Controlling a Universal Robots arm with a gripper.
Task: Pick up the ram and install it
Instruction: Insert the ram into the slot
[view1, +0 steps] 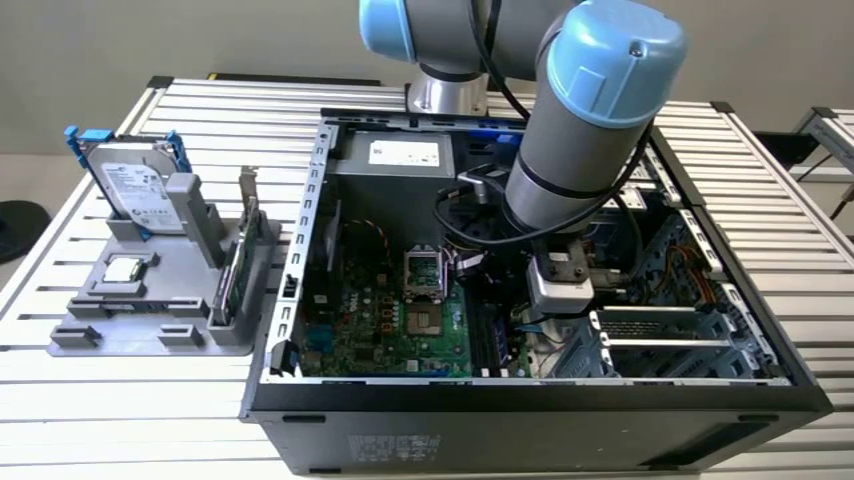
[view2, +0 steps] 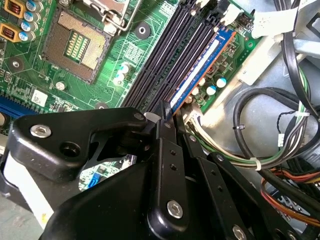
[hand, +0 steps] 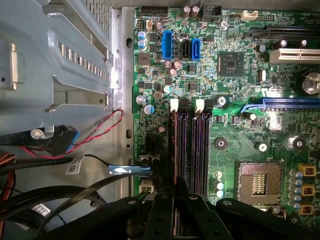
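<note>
The ram (view2: 200, 65) is a slim stick seen edge-on, with a blue label along its side. It stands in line with the outermost memory slot of the green motherboard (view2: 130, 50), at the board's edge. My gripper (view2: 170, 117) has its black fingers pinched on the middle of the stick. In the first wrist view the ram (hand: 172, 150) shows as a thin dark edge running up from the gripper (hand: 172, 192), beside the empty dark slots (hand: 200, 145). In the exterior view the gripper (view1: 545, 320) reaches down inside the open computer case (view1: 534, 385).
The open processor socket (view2: 75, 45) lies beside the slots. Cable bundles (view2: 270, 125) and a metal drive cage (hand: 60, 65) crowd the other side. Left of the case in the exterior view, a grey fixture (view1: 80, 340) holds a hard drive (view1: 134, 190), a small square chip (view1: 124, 268) and a green board on edge (view1: 227, 285).
</note>
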